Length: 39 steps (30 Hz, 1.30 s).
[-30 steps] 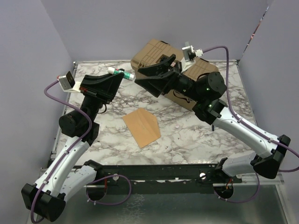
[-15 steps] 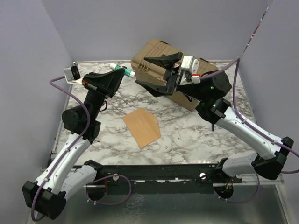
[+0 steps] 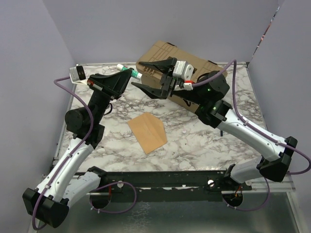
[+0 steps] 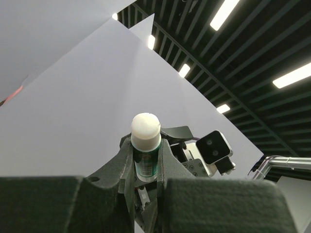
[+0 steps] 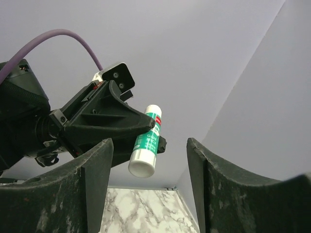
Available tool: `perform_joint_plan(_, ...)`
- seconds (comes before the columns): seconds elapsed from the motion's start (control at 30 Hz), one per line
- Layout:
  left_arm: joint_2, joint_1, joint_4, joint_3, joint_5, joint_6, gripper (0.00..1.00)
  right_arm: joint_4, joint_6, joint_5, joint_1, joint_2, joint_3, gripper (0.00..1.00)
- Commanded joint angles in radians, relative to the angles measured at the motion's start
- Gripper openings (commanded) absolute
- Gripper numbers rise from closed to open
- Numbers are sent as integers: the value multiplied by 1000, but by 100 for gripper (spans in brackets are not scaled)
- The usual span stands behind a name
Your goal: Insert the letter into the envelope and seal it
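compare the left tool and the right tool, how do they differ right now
The left tool is shut on a green and white glue stick; the right tool is open and holds nothing. The left tool points rightward and the right tool leftward, so they face each other, with the stick's end near the right tool's spread fingertips. Both are black and raised above the marble table.

The right gripper has swung toward the bench's far-left corner, nearing the green-and-white plastic glue stick in the slightly raised left gripper.
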Motion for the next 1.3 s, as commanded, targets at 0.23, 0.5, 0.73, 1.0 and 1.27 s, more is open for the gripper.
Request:
perform_joint_plan(0.23,-7,2,-26,39,13,-24,0,-12,-65,58,19,46,45,45)
perform_joint_plan(0.5,-14,2,-36,33,12,-25,0,29,-51,69,20,58,44,33)
perform_joint_plan(0.73,-13,3,-68,37,26,-24,0,80,-8,98,20,44,16,7)
perform_joint_plan(1.0,-30,2,-116,43,34,1,55,66,50,147,18,-8,-34,0)
perform_joint_plan(1.27,-7,2,-487,167,71,123,99,-30,190,151,-41,-112,-128,0)
